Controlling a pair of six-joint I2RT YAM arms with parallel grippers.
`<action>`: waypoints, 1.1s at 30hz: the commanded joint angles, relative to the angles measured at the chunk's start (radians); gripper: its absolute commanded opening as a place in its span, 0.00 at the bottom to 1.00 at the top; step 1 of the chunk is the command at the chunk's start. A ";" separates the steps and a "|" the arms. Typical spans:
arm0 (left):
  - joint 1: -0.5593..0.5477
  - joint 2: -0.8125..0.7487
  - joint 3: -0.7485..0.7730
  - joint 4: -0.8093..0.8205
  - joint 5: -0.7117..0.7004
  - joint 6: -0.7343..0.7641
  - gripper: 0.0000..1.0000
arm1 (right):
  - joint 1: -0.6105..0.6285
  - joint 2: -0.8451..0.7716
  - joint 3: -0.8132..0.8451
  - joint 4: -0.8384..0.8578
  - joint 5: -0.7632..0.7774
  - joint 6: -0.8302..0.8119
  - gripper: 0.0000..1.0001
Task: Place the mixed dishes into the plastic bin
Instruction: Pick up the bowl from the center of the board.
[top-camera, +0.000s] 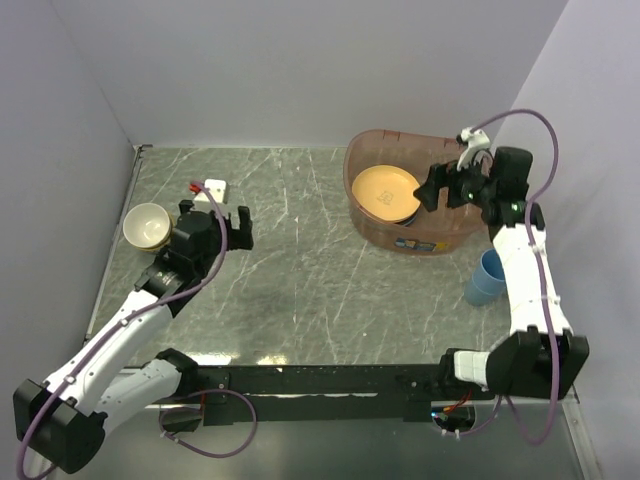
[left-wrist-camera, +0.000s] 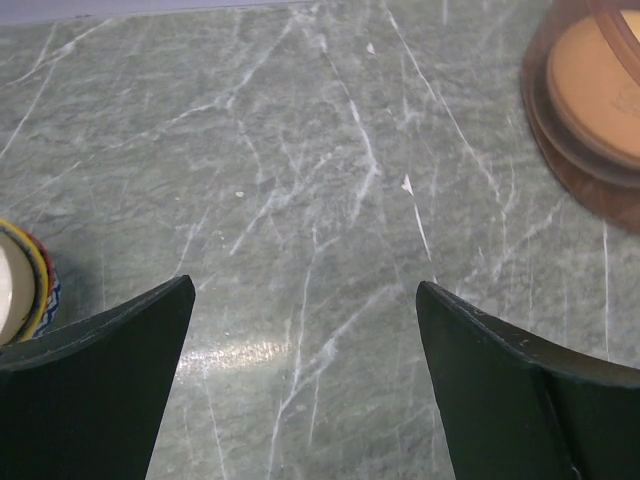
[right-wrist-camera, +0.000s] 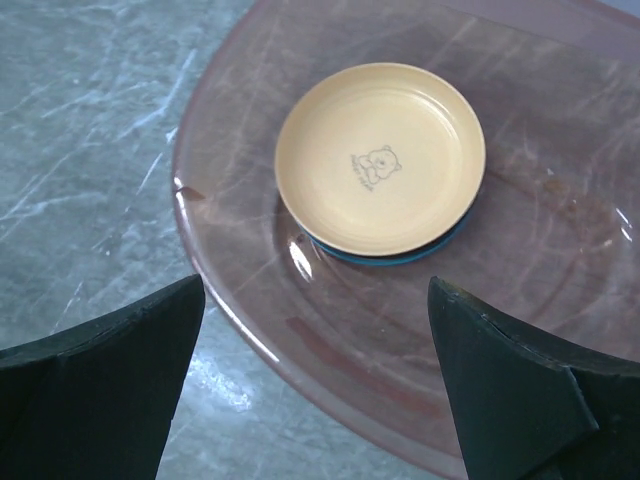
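Note:
The plastic bin (top-camera: 420, 240) stands at the back right, with the yellow-orange plate (top-camera: 385, 192) lying flat inside it. In the right wrist view that plate (right-wrist-camera: 380, 155) rests on a blue-rimmed dish (right-wrist-camera: 400, 257). My right gripper (top-camera: 428, 190) hovers open and empty over the bin's near rim (right-wrist-camera: 215, 290). A light blue cup (top-camera: 487, 277) stands on the table beside the right arm. The cream bowl (top-camera: 147, 225) sits at the far left, nested in a patterned bowl (left-wrist-camera: 35, 290). My left gripper (top-camera: 213, 215) is open and empty above bare table, to the right of the bowls.
A small white part of my left arm, with red marks (top-camera: 211, 188), shows just behind the left gripper, partly hidden. Walls enclose the table on the left, back and right. The green marble tabletop (top-camera: 300, 270) stretches between the two arms.

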 joint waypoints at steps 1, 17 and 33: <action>0.095 -0.030 -0.001 0.064 0.060 -0.109 0.99 | -0.013 -0.156 -0.171 0.196 -0.069 0.036 1.00; 0.637 -0.006 -0.087 -0.049 0.387 -0.747 0.99 | -0.137 -0.329 -0.439 0.375 -0.322 0.153 1.00; 0.732 0.207 0.105 -0.342 0.126 -1.010 0.98 | -0.137 -0.320 -0.432 0.368 -0.322 0.164 1.00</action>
